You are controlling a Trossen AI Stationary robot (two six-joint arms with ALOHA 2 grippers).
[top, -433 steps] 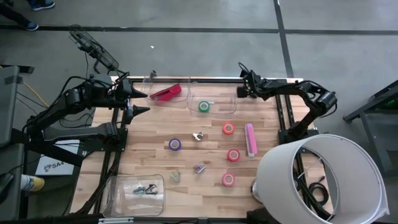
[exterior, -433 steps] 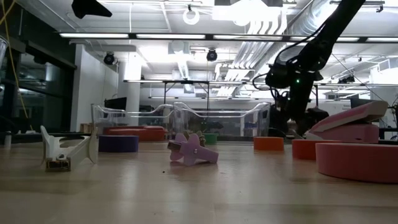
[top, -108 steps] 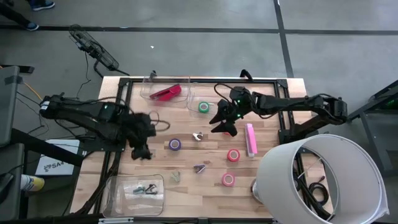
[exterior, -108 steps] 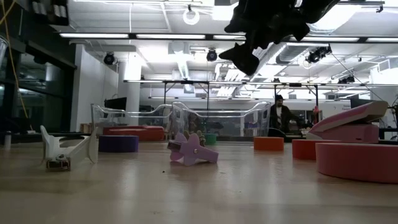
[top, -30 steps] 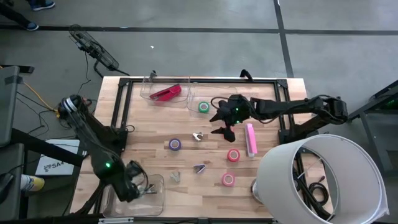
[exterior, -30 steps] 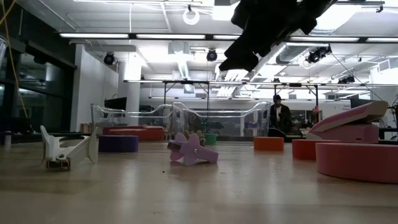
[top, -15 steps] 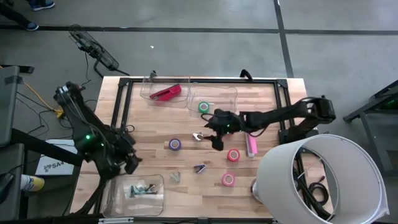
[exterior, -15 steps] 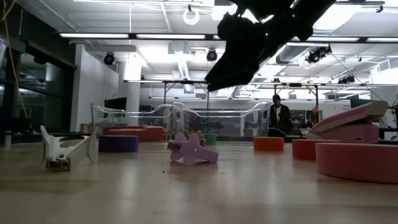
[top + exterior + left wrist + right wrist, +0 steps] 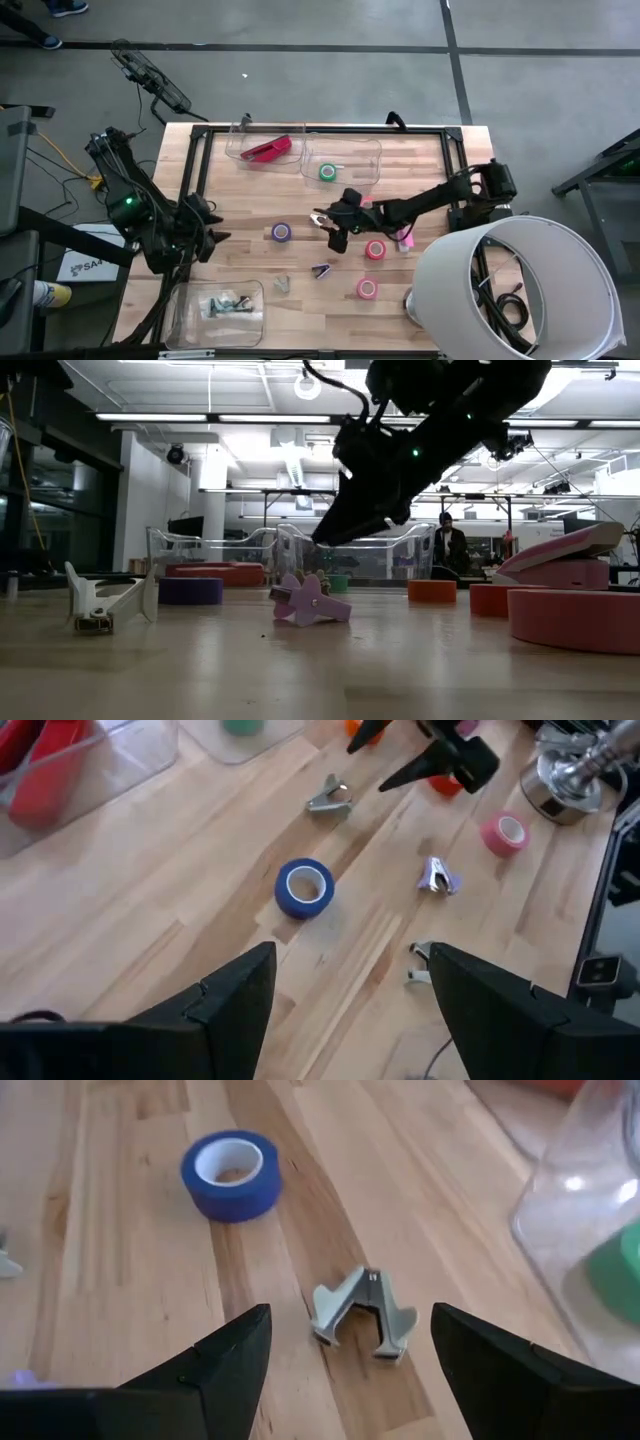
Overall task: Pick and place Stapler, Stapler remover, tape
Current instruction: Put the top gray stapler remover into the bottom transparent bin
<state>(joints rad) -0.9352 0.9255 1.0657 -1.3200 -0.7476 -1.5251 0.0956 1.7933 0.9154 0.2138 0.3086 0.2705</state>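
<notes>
A: What is obscured?
B: In the high view the right tool hangs over the grey remover at table centre and partly covers it. The pink stapler is mostly hidden under the right arm. In the low view the red stapler reads only as a smear behind clear plastic.

A: Tool states?
B: Right tool: fingers spread, nothing between them; the right wrist view shows the remover lying in the gap ahead, untouched. Left tool: fingers spread, empty, at the left edge of the table.

A: Change against the earlier frames?
B: The left arm has come back up from the front bin to the table edge. The right tool has moved from beside the green tape towards the remover.

A: Containers?
B: Rear left bin: red stapler. Rear middle bin: green tape. Front left bin: several removers, count unclear.

A: Loose items?
B: Purple tape just beside the grey remover; purple remover and pale remover nearer the front; two red-pink tapes on the right.
</notes>
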